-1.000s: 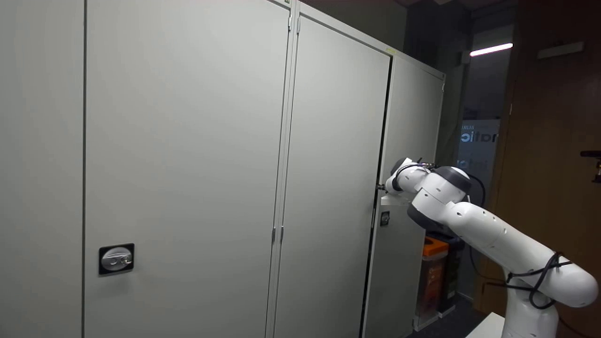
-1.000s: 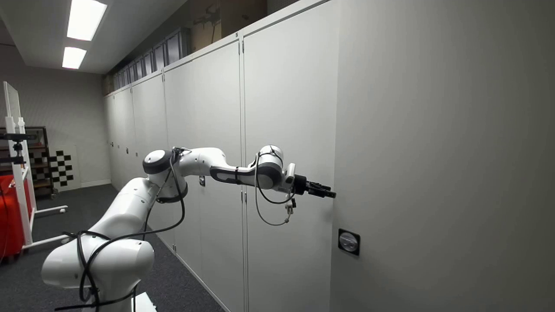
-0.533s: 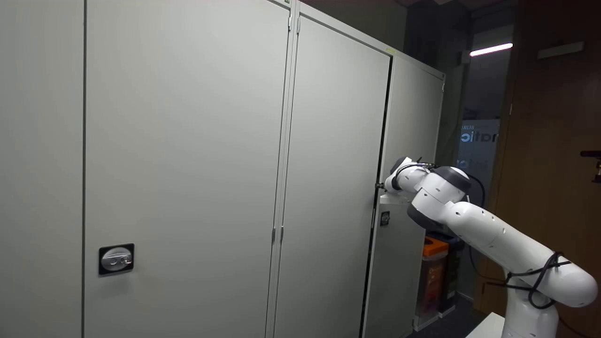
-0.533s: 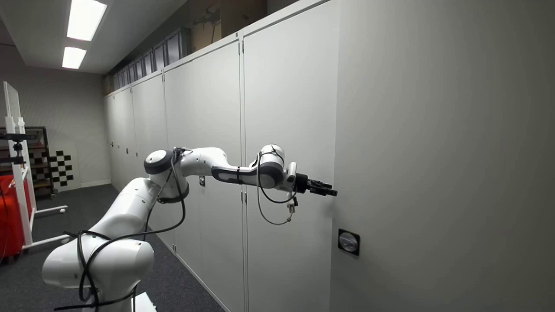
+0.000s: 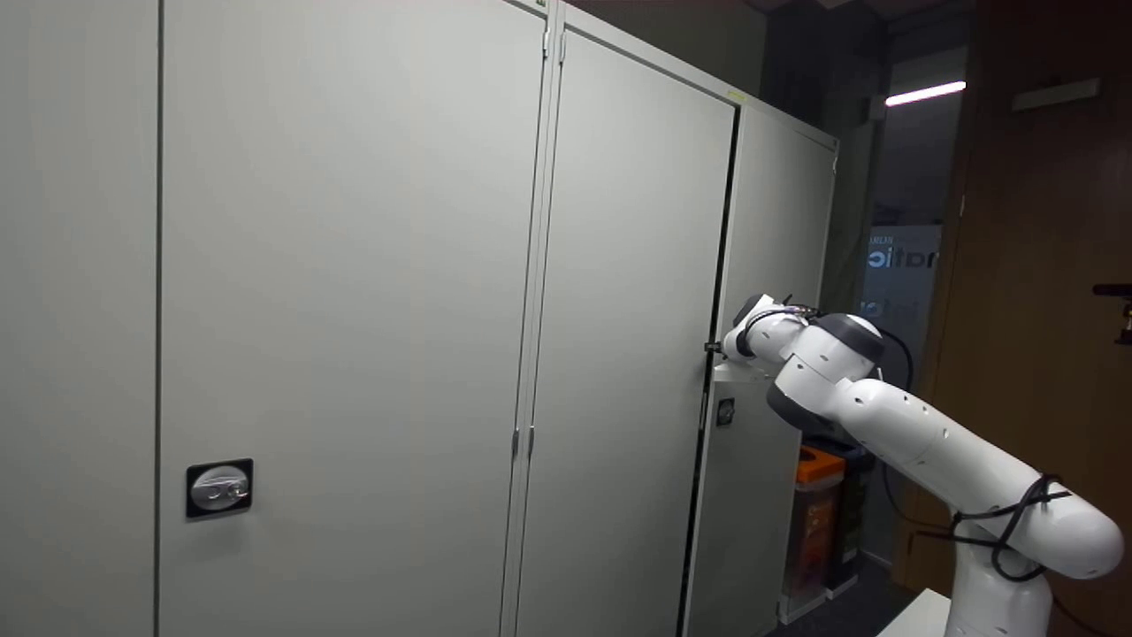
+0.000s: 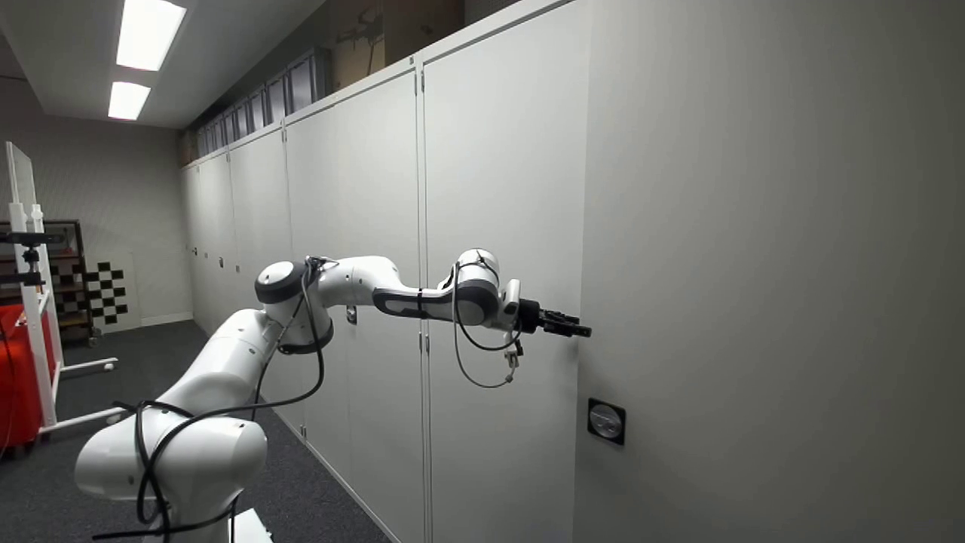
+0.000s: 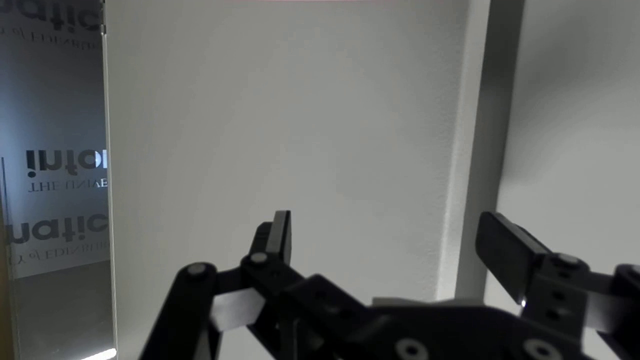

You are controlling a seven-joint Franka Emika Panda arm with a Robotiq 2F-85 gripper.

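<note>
Through the wrist view, the black two-fingered claw (image 7: pixel 385 220) is spread wide, gripping nothing, in front of a tall grey metal cabinet door (image 7: pixel 300 140); the door's pale free edge lines up between the claw's tips, though I can't tell whether they touch it. Past that edge is a matching grey metal panel (image 7: pixel 580 100); past the door's far side, a dark glass pane with black lettering (image 7: pixel 50 115). In an exterior view, the door stands near a clear bin with an orange lid (image 5: pixel 811 535), and the dark gap (image 5: pixel 726 212) along its edge suggests it is slightly ajar. In an exterior view, the claw hangs at the door's edge, above its round silver handle framed in black (image 6: pixel 606 421). I'd judge that bringing the claw to the edge is done, while a hold on it is not yet made.
</note>
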